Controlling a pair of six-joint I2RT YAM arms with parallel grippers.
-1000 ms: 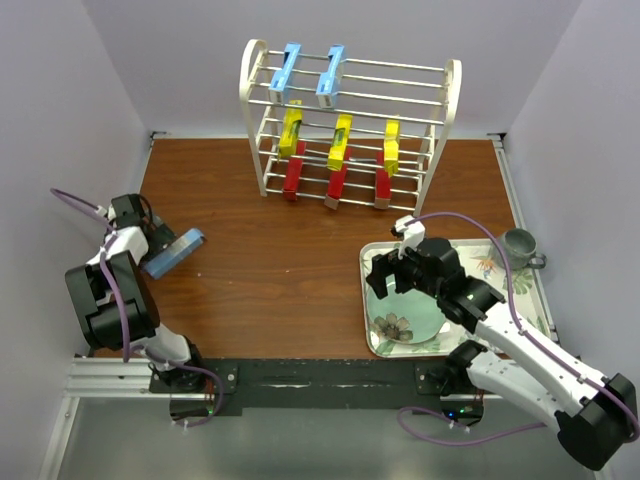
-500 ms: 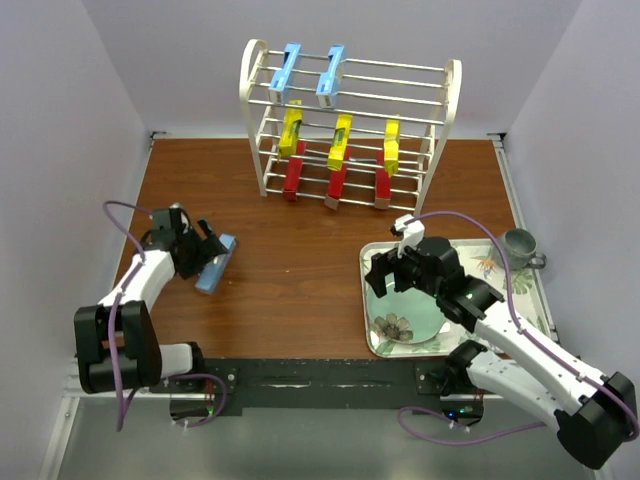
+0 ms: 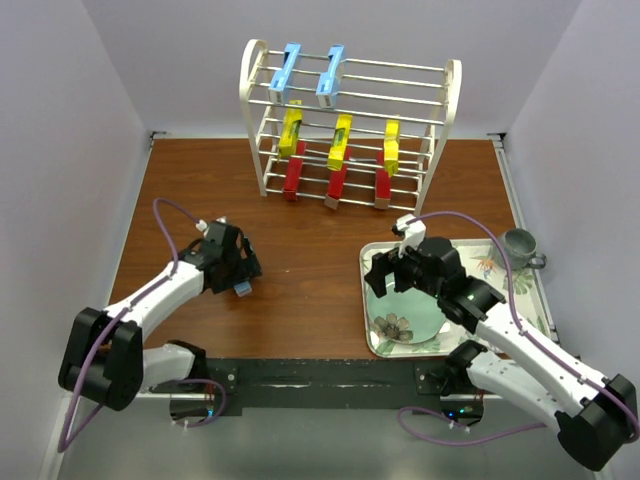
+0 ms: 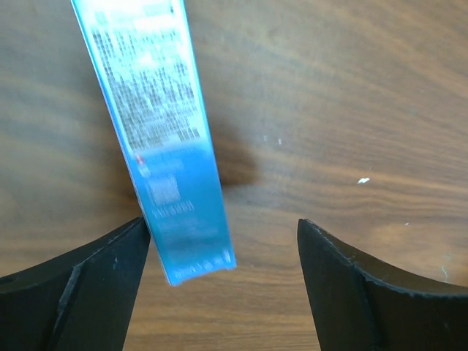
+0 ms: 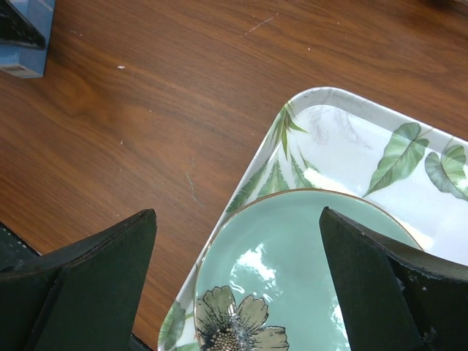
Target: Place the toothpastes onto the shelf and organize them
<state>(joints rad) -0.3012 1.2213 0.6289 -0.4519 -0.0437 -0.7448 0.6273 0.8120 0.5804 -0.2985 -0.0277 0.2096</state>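
Swinging inward from the table's left edge, the left gripper [image 3: 234,270] is now hanging over mid-table. Eight boxes are sitting on the shelf [image 3: 452,95]. Both the left and the right gripper [image 3: 392,272] are gaping wide. The last light blue toothpaste box [image 4: 175,175] is touching one left finger, clear of the other, so centring it before squeezing is looking wise.

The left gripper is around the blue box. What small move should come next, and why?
Probably close the left gripper on the blue box. The box is between the open jaws, close against one finger, with a gap to the other, so it is not gripped yet.
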